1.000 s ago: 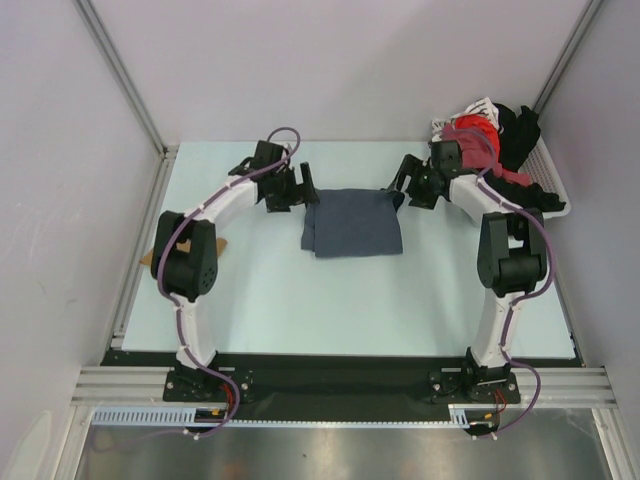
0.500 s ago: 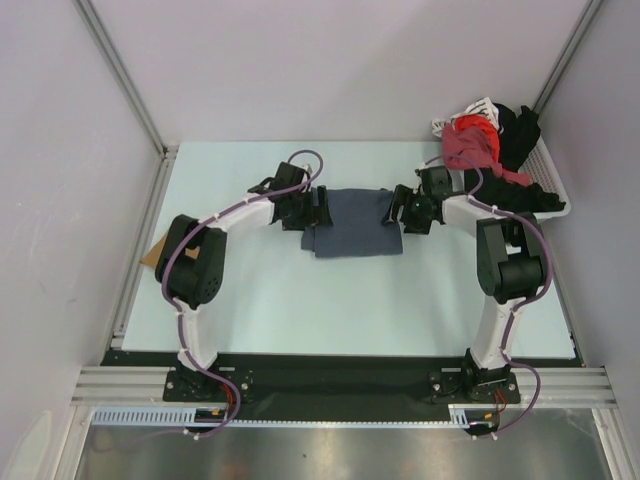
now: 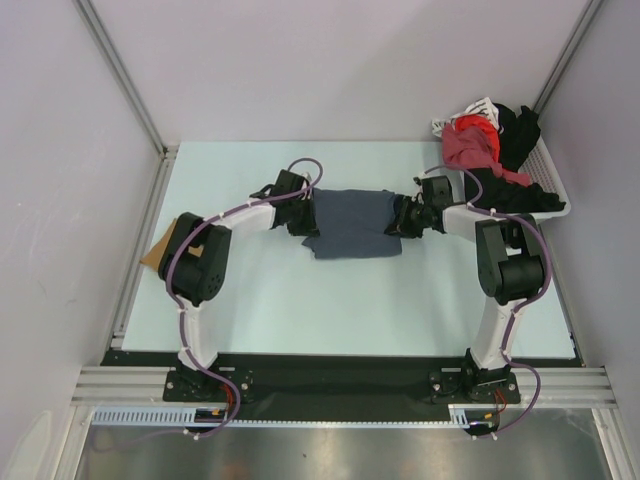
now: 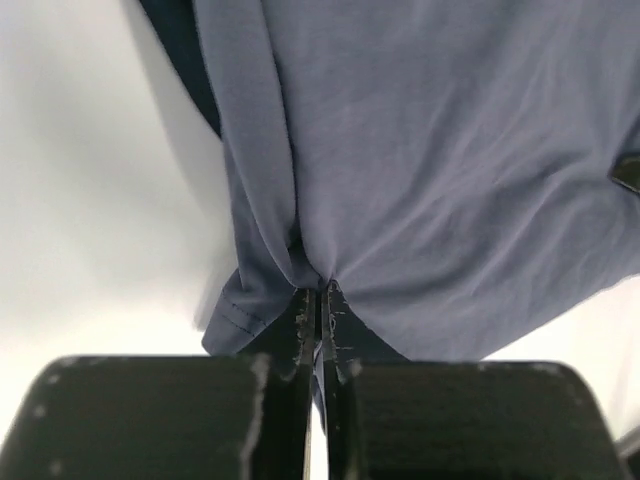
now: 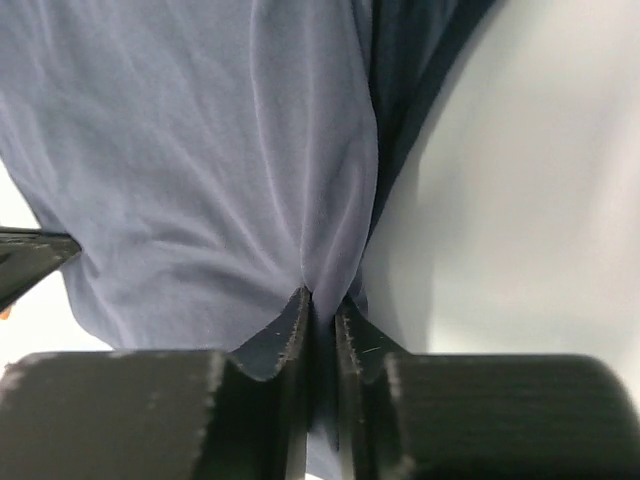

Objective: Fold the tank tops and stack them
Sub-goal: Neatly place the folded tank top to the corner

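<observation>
The folded slate-blue tank top lies on the pale counter, in the upper middle of the overhead frame. The left tool is clamped on the cloth's left edge and the right tool on its right edge. Both wrist views show fabric bunched into a tight pinch. At upper right sits a white basket of clothes.

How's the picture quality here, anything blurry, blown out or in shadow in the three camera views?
Top external: sharp, evenly lit, mild glare on the metal strip at the bottom. Left wrist: tank top crisp, table washed out, blurred shadow beside the cloth, left fingers dark. Right wrist: same, with the shadow on the right, right fingers dark.
</observation>
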{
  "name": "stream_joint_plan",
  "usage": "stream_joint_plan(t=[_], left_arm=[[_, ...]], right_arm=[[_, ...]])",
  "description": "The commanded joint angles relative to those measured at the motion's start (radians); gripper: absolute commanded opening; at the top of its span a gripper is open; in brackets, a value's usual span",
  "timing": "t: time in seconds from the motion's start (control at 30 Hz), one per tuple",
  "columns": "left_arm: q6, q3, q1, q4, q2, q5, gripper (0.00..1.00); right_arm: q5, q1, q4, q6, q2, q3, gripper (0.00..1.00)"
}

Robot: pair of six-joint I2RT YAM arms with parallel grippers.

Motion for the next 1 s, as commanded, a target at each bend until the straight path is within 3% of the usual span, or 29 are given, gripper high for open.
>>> stream_joint_plan(t=[0.0,0.2,0.37,0.5,0.57,0.63,0.7,0.73,0.8,0.83,0.97], left_arm=[[0.002,-0.014,0.017,0.042,0.0,0.085,0.0],[-0.019,-0.109,0.071,0.091,-0.07,0.23,0.0],[-0.052,-0.261,0.117,0.162,-0.159,0.33,0.0],[-0.091,-0.363,0.136,0.237,-0.201,0.41,0.0],[-0.096,-0.407,0.136,0.255,-0.228,0.41,0.0],[-0.082,-0.415,0.136,0.23,-0.245,0.369,0.13],[-0.062,-0.418,0.136,0.188,-0.261,0.289,0.28],[-0.059,-0.421,0.136,0.177,-0.288,0.262,0.44],[-0.049,-0.432,0.136,0.147,-0.342,0.165,0.63],[-0.045,-0.433,0.136,0.139,-0.357,0.134,0.66],[-0.029,-0.4,0.136,0.075,-0.413,0.043,0.72]], right_arm=[[-0.094,0.004,0.06,0.035,-0.016,-0.022,0.12],[-0.2,-0.002,0.109,0.067,-0.039,-0.06,0.02],[-0.226,0.013,0.114,0.075,-0.058,-0.083,0.01],[-0.245,0.033,0.108,0.069,-0.081,-0.114,0.03],[-0.234,0.038,0.096,0.055,-0.095,-0.126,0.14],[-0.213,0.039,0.093,0.051,-0.113,-0.154,0.32],[-0.184,0.038,0.082,0.043,-0.131,-0.165,0.43],[-0.171,0.038,0.074,0.035,-0.139,-0.165,0.51],[-0.13,0.036,0.042,0.014,-0.154,-0.159,0.58],[-0.113,0.033,0.033,0.006,-0.165,-0.143,0.62],[-0.035,0.021,-0.088,-0.038,-0.19,-0.054,0.64]])
